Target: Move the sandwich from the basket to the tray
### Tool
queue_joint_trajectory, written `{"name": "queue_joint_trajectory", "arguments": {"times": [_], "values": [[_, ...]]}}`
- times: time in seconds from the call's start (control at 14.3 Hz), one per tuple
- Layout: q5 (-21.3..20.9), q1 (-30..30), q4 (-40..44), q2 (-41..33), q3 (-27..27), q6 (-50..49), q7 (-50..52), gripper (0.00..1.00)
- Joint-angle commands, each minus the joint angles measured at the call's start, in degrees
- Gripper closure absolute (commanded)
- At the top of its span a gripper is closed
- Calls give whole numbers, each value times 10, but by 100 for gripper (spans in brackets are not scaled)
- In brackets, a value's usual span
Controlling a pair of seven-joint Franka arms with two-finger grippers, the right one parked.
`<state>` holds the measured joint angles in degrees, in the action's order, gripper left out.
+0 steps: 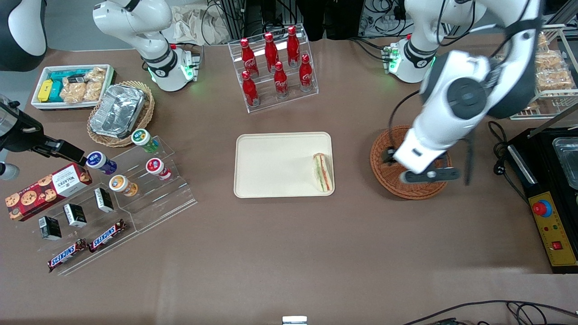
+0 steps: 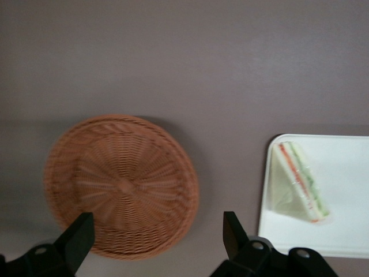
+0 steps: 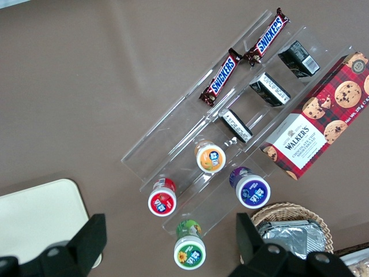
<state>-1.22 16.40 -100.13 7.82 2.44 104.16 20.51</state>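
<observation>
Gripper: the left arm's gripper [image 2: 155, 236] hung above the basket [image 1: 384, 178], its two black fingers [image 2: 78, 238] spread wide with nothing between them and touching nothing.
Basket: the round reddish-brown wicker basket [image 2: 121, 184] sat on the brown worktop [image 1: 289, 253] toward the working arm's end, just beside the tray [image 1: 271, 164] but apart from it; its woven floor showed bare in the wrist view.
Sandwich: the triangular sandwich [image 1: 323, 172] lay flat on the tray, close against the short edge nearest the basket and toward the corner nearer the front camera; its green, orange-red and white layers [image 2: 300, 179] ran along one long side.
Tray: the cream tray [image 2: 346, 231] lay near the middle of the worktop, long sides parallel to the worktop's front edge.
Bottle rack: a clear stepped rack of red cola bottles [image 1: 275, 67] stood farther from the front camera than the tray.
Snack stand: a clear stand with small cups and chocolate bars [image 1: 117, 198] lay toward the parked arm's end.
</observation>
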Motion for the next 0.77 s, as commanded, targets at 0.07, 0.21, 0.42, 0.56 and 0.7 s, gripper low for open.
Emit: {"name": "queue_joint_trajectory", "arguments": {"times": [0.07, 0.21, 0.42, 0.56, 0.7], "values": [[5, -60, -8, -46, 5, -33, -98, 1], [6, -89, -8, -59, 5, -36, -126, 1], [7, -129, -7, -74, 10, -61, -155, 1], [47, -144, -5, -83, 8, -63, -171, 1], [65, -151, 4, -86, 6, -65, -178, 1]]}}
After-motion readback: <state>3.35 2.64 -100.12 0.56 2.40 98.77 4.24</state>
